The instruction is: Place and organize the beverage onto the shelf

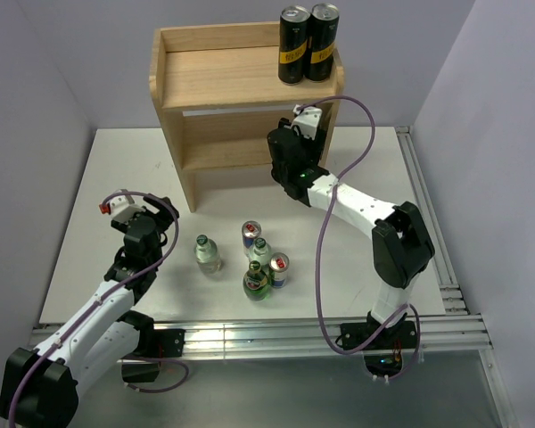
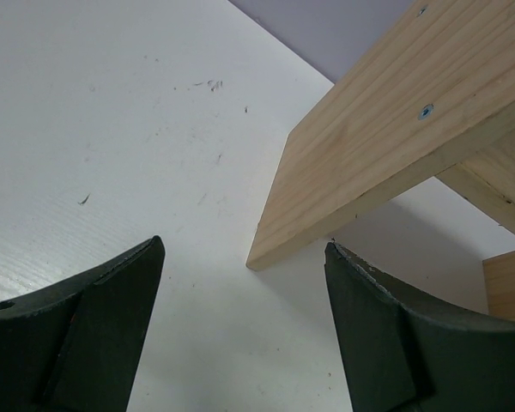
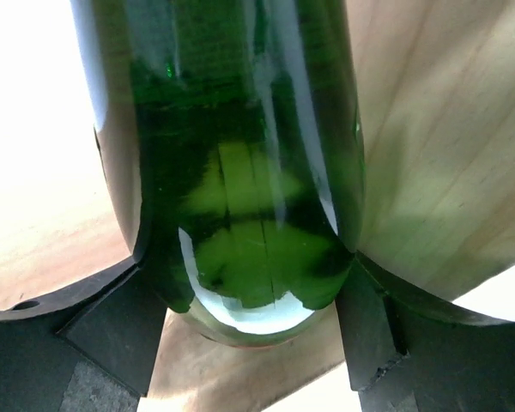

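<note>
The light-wood shelf [image 1: 216, 76] stands at the back of the table. My right gripper [image 1: 287, 143] reaches into its lower tier at the right end. In the right wrist view, this gripper [image 3: 247, 266] is shut on a dark-green glass bottle [image 3: 223, 129] over the wooden board. On the table stand a clear green-capped bottle [image 1: 207, 253], a second one [image 1: 260, 251], two blue-silver cans [image 1: 251, 235] [image 1: 278, 268] and a dark-green bottle [image 1: 257, 282]. My left gripper [image 1: 156, 214] is open and empty near the shelf's left foot; in its wrist view [image 2: 245, 249] it faces the shelf's side panel [image 2: 369, 146].
Two tall black cans with yellow labels [image 1: 308, 42] stand on the right end of the shelf's top board. Grey walls close in the table [image 1: 116, 178] on the left, right and back. A metal rail [image 1: 276, 334] runs along the near edge.
</note>
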`<state>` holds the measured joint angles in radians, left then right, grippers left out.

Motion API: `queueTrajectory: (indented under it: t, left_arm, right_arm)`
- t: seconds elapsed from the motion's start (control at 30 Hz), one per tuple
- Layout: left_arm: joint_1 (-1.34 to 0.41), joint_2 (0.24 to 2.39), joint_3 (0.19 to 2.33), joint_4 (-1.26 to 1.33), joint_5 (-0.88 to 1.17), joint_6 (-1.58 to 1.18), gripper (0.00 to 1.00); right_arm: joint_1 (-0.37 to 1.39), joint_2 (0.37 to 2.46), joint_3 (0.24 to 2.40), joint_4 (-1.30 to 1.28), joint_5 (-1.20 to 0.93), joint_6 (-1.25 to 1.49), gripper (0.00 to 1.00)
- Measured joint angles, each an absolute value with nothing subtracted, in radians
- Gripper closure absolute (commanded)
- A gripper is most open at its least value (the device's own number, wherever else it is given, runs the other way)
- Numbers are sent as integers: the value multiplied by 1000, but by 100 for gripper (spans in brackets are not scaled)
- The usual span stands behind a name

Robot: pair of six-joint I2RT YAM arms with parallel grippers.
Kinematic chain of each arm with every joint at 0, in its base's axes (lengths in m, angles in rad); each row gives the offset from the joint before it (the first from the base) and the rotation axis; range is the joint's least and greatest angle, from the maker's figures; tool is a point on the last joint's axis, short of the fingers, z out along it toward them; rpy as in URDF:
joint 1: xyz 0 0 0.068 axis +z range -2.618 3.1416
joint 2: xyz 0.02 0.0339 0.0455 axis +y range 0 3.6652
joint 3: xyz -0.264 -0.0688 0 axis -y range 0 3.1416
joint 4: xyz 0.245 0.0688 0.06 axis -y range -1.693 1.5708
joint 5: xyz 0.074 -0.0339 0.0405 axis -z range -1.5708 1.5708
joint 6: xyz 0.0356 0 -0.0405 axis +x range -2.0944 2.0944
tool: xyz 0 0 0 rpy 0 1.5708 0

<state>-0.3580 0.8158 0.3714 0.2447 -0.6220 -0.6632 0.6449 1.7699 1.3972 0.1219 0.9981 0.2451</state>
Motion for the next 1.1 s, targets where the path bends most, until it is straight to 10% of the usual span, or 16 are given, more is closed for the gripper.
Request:
queueTrajectory:
  t: [0.63, 0.83, 1.1]
  left_arm:
    - [-358, 814, 371, 245, -622, -662, 19]
    - [-358, 807, 372, 244, -622, -661, 19]
    - [-358, 800, 372, 242, -622, -661, 18]
  right_arm:
    - [642, 1816, 1413, 207, 1070, 259, 100]
    - [642, 1842, 1430, 238, 1093, 241, 42]
    - [642, 1851, 1436, 249, 1084, 242, 6]
